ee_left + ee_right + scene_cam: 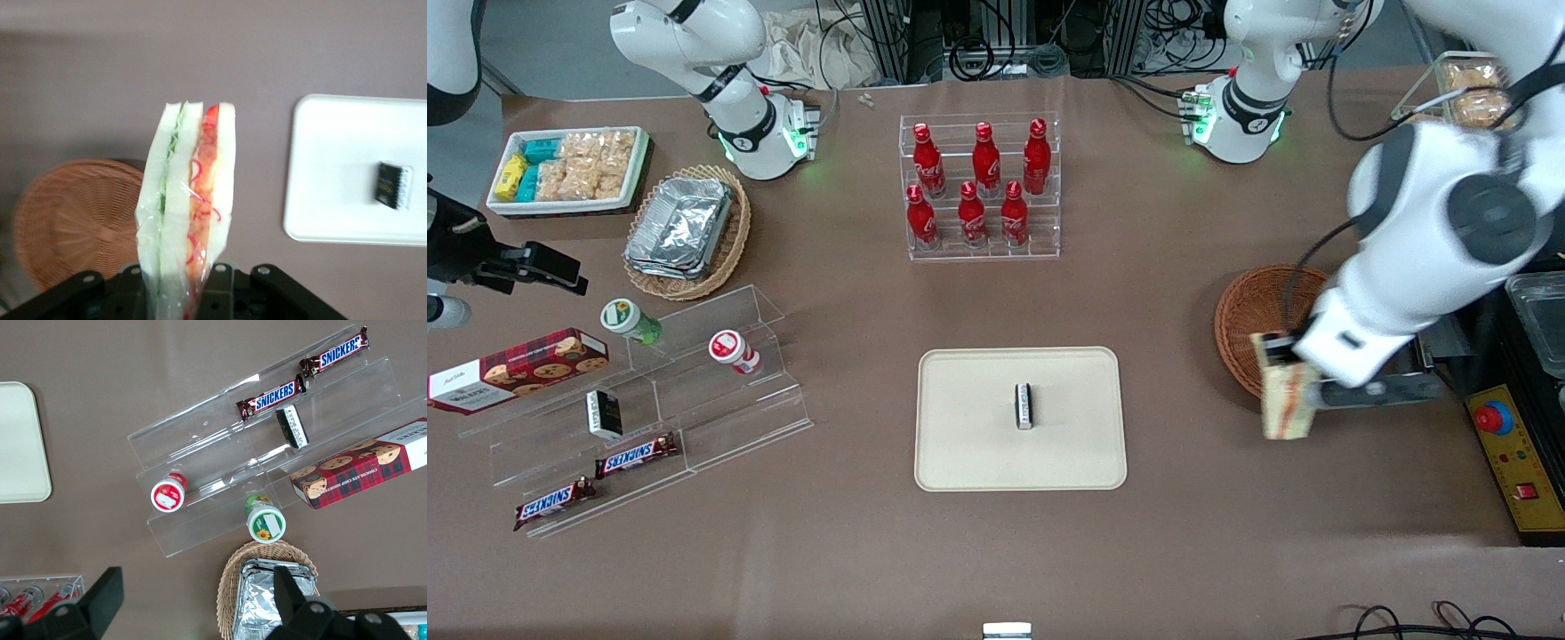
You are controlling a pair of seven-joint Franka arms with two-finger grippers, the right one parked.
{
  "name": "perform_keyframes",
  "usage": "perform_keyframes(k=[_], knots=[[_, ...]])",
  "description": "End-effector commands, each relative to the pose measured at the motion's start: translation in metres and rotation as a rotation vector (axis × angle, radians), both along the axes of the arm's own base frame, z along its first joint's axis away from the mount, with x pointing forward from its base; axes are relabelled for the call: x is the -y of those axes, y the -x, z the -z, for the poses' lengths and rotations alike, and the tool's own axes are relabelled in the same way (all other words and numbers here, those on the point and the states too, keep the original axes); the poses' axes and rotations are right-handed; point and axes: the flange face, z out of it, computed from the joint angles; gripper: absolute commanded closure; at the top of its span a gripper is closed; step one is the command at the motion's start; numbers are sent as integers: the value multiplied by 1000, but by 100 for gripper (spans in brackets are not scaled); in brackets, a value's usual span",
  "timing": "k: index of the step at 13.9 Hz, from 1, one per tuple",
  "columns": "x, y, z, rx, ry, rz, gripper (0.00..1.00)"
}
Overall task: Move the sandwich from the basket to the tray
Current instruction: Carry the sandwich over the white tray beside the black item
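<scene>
My left gripper (1286, 369) is shut on the sandwich (1288, 402), a clear-wrapped wedge of pale bread with green and orange-red filling. It hangs in the air just nearer the front camera than the reddish-brown wicker basket (1254, 324), which holds nothing I can see. In the left wrist view the sandwich (190, 220) stands between the jaws, with the basket (73, 223) and the tray (333, 173) on either side of it. The cream tray (969, 444) lies flat toward the table's middle with a small dark packet (1024, 406) on it.
A clear rack of red bottles (980, 187) stands farther from the camera than the tray. A black control box with a red button (1513, 453) sits at the working arm's end. Clear shelves with snacks (649, 400), a foil-tray basket (689, 229) and a white snack bin (569, 169) lie toward the parked arm's end.
</scene>
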Motion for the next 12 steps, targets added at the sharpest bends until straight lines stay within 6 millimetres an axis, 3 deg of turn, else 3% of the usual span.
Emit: perform_keyframes(k=[1, 3, 5, 8, 10, 12], knots=[[64, -22, 53, -20, 6, -10, 100], [119, -29, 100, 11, 10, -35, 100], [150, -32, 142, 53, -6, -33, 100], [160, -35, 186, 53, 28, -26, 100], [182, -29, 212, 71, 56, -6, 100], [186, -25, 224, 59, 50, -5, 100]])
